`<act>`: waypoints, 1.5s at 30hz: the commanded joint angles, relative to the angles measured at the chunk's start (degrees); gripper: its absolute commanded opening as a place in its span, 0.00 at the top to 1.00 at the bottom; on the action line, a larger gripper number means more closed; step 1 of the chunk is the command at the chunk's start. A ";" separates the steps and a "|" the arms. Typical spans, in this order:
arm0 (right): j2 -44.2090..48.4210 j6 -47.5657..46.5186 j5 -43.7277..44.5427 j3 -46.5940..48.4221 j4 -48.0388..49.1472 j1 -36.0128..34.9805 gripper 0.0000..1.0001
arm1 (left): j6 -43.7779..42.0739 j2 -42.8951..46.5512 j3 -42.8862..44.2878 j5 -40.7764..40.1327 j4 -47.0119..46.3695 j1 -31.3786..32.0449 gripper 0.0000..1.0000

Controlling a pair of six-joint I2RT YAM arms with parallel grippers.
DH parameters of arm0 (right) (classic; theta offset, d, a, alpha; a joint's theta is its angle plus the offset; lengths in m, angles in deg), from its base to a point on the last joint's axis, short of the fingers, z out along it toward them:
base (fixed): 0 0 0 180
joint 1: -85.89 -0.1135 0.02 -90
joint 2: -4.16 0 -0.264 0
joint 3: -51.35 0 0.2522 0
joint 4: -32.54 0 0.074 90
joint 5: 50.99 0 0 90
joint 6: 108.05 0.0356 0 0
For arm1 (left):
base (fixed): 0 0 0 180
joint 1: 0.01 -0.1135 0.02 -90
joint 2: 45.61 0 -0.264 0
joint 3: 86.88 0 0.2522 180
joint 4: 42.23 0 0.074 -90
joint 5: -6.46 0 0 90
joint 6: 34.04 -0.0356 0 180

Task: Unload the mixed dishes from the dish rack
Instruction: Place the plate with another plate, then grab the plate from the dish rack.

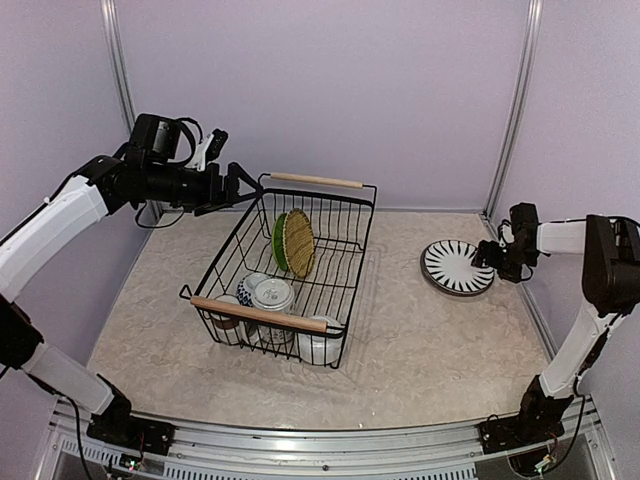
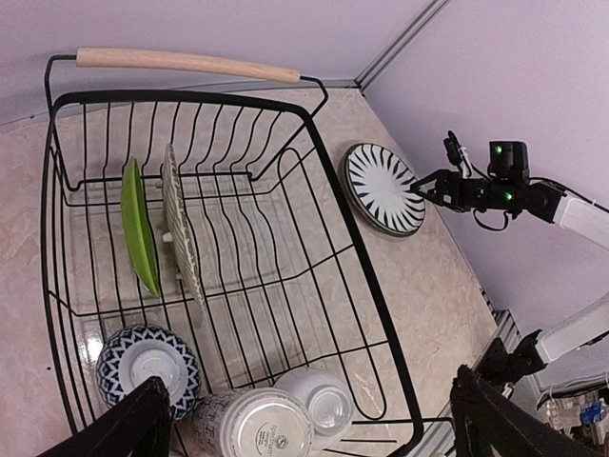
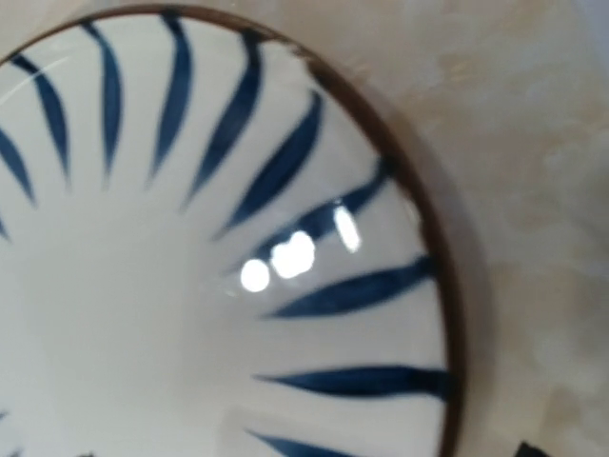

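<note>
Left wrist view: left claw [image 2: 309, 417] spread near wire dish rack [image 2: 190, 65]; right claw [image 2: 425, 186], cannot tell.

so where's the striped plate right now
The striped plate lies flat on the table right of the dish rack in the top view, the right arm's fingers at its right edge.

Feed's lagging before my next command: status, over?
Left tool open, raised by far-left corner of dish rack. Right tool at rim of striped plate, open. Plate flat on table; green plate, patterned bowl in rack. Nothing blocking.
</note>
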 commanded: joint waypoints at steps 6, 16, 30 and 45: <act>14.99 0.49 5.00 -10.36 -0.67 -2.88 0.05 | -2.09 -2.83 -0.70 -3.18 0.59 2.62 0.02; 27.08 2.99 4.92 -15.68 -2.71 -10.99 0.04 | -0.28 -9.73 1.79 -10.41 2.20 5.90 0.11; 37.64 -0.32 7.76 -18.32 -1.82 -11.04 0.00 | 4.74 -25.97 17.07 -34.56 7.67 14.09 0.15; 49.25 -0.50 1.25 -20.24 0.22 -11.02 0.00 | 9.27 -43.36 34.10 -37.04 15.79 12.21 0.24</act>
